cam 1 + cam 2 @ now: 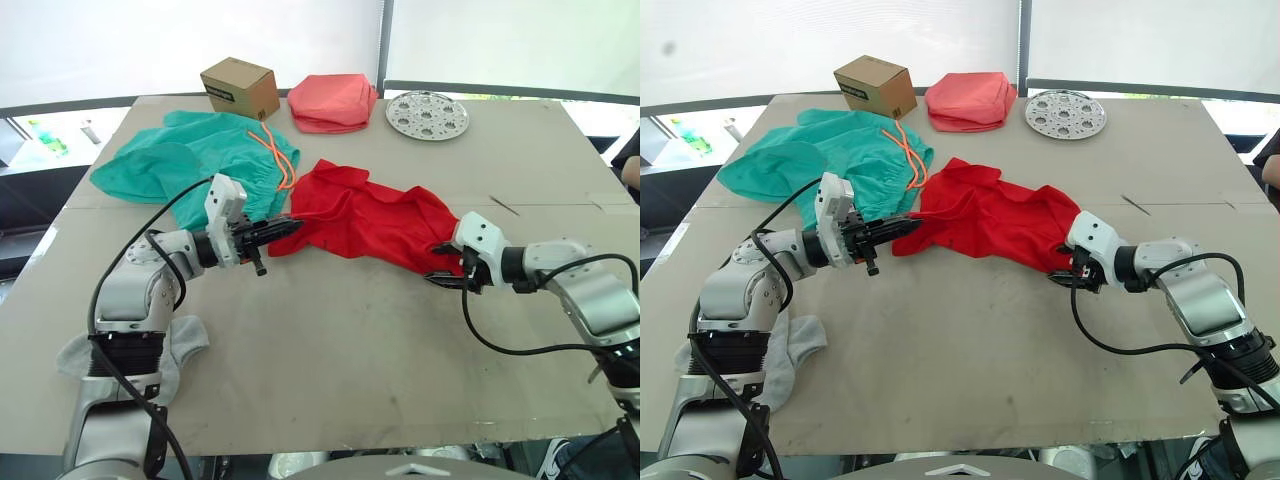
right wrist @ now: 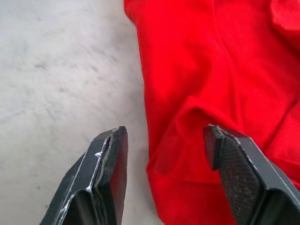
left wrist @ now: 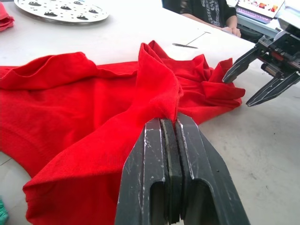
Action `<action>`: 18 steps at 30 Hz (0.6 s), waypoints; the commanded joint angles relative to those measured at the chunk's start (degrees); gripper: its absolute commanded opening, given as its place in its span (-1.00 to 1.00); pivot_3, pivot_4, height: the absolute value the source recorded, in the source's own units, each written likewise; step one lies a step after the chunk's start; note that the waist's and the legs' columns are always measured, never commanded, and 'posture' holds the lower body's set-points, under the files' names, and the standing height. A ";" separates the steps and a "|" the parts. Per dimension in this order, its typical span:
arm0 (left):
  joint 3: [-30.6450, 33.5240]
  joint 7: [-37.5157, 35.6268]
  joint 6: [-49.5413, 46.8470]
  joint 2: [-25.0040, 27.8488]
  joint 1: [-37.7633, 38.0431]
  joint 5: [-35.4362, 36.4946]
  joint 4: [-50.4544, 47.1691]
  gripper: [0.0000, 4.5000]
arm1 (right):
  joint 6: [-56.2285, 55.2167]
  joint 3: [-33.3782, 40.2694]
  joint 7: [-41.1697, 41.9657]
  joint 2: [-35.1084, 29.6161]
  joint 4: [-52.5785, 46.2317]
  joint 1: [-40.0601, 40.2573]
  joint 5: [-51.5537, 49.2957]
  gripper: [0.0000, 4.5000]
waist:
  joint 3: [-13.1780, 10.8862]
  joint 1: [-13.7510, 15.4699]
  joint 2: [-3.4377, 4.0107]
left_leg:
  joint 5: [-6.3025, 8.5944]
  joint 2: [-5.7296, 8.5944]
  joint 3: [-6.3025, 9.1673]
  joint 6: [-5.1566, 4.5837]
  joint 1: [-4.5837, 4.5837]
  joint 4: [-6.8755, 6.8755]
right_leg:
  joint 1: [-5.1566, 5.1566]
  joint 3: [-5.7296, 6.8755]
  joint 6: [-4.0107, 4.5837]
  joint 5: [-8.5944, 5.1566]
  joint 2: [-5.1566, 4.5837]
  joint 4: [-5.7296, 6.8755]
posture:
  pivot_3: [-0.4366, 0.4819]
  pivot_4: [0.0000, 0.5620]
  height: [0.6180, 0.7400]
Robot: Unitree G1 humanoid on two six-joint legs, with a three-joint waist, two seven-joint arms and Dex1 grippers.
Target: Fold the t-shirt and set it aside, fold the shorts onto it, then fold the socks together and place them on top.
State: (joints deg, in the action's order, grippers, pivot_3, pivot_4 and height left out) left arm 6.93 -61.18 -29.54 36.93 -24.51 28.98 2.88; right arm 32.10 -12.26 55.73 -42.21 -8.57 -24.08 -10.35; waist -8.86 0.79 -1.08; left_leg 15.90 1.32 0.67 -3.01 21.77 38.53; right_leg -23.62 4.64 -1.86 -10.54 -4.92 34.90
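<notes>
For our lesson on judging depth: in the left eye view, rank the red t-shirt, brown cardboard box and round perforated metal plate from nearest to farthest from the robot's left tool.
1. Red t-shirt, pinched in the left tool.
2. Brown cardboard box, at the table's far edge.
3. Round perforated metal plate, far edge, towards the right.

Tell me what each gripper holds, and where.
Left gripper is shut on a pinched fold at the t-shirt's edge. Right gripper is open at the opposite edge, holding nothing.

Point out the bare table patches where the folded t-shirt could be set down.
Free: the wide near strip of table in front of the t-shirt, between the left gripper and right gripper; also the far right corner beyond the perforated metal disc. Crowded: the far left, with shorts, cardboard box and salmon-pink folded cloth.
</notes>
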 commanded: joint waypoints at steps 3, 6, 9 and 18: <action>0.74 -0.44 1.53 1.02 0.35 -0.05 -0.88 -1.00 | -3.35 -0.27 -0.24 0.93 2.52 -2.00 1.92 0.00 | 0.00 -0.01 0.00 | 0.00 0.00 0.00 0.00 0.00 0.00 | 0.00 -0.01 0.00 0.00 0.00 0.00 | -0.05 -0.47 1.00; 0.74 -0.53 1.84 1.12 0.64 -0.16 -0.77 -1.00 | -3.43 0.00 0.34 1.15 3.09 -2.55 1.79 -0.54 | 0.00 -0.02 0.00 | -0.02 0.00 -0.01 0.03 0.00 0.00 | 0.00 -0.01 0.00 0.00 0.00 0.00 | -0.05 -0.47 1.00; 0.82 -0.76 2.26 1.30 0.69 -0.26 -0.26 -1.00 | -1.77 1.67 1.43 0.61 1.34 -2.83 -0.16 -0.98 | -0.01 0.01 0.01 | -0.01 -0.01 0.00 0.02 0.00 0.00 | -0.01 -0.01 0.00 0.00 0.00 0.00 | -0.05 -0.47 1.00; 4.87 -1.46 -2.96 2.33 -1.62 5.56 1.68 -1.00 | 11.18 15.78 4.93 -4.46 -5.44 -1.14 -15.57 -0.98 | -0.02 0.07 0.01 | 0.05 -0.02 0.04 -0.08 0.03 -0.01 | -0.01 0.03 0.00 0.00 -0.03 -0.03 | -0.05 -0.47 1.00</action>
State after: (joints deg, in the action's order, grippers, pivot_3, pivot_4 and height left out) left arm 8.46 -62.31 -30.42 38.09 -24.52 31.13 5.57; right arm 40.97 -1.70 60.45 -44.94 -11.90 -25.48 -22.30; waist -8.88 0.86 -1.07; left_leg 15.95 1.31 0.73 -3.10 21.81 38.52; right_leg -23.64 4.69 -1.86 -10.53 -4.97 34.87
